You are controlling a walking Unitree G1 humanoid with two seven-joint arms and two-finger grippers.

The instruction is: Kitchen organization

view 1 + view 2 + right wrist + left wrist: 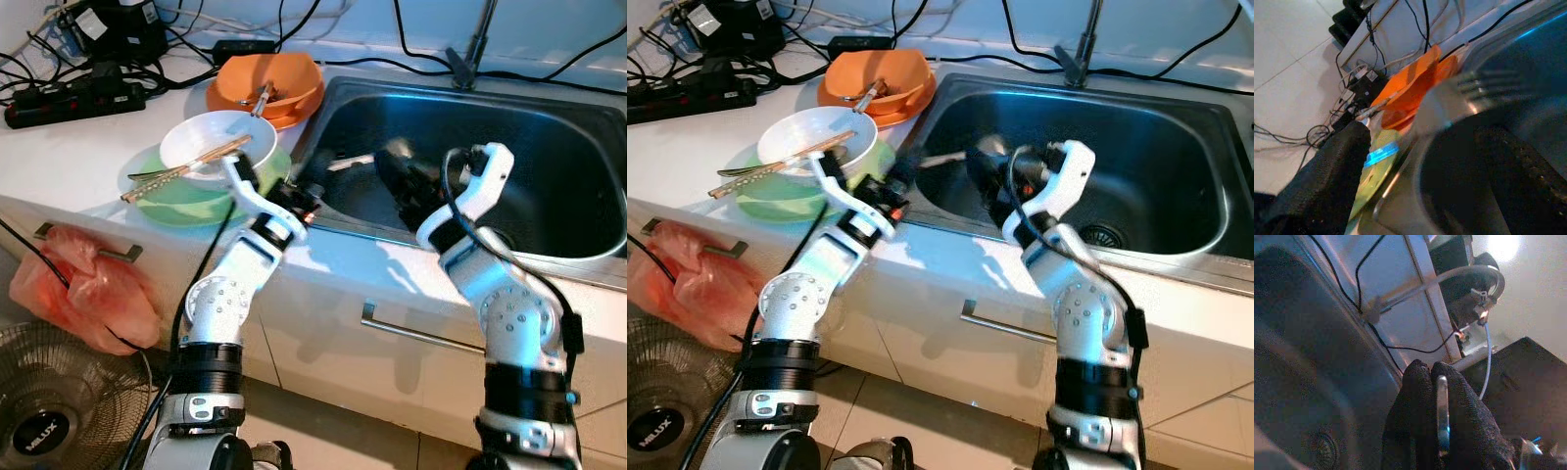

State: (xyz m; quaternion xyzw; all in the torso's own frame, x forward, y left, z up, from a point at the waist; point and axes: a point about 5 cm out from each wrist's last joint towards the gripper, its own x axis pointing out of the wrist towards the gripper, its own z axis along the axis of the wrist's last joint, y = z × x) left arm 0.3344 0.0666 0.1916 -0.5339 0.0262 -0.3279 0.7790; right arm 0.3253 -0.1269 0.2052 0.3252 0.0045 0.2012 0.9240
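Sink (549, 245): big, steel, dark inside. Drain at the bottom. Looks like the place to put dirty things.
Counter (88, 147): white, beside the sink, with dishes not yet moved.
Green plate (181, 201): on the counter, near the sink edge. White bowl (206, 142) sits on it.
Orange bowl (266, 86): farther back, with a spoon or the like inside.
Chopsticks (186, 168): lying across the white bowl.
Left gripper (306, 188): over the sink's near edge, pressed together on a thin metal utensil (1442, 413).
Right gripper (392, 162): inside the sink, spread apart near the fork's head.
Fork (1488, 85): blurry, above the sink's rim.
Done so far: probably little; most dishes not in the sink yet.
In the way: black cables (88, 88) and a power strip on the counter's back.
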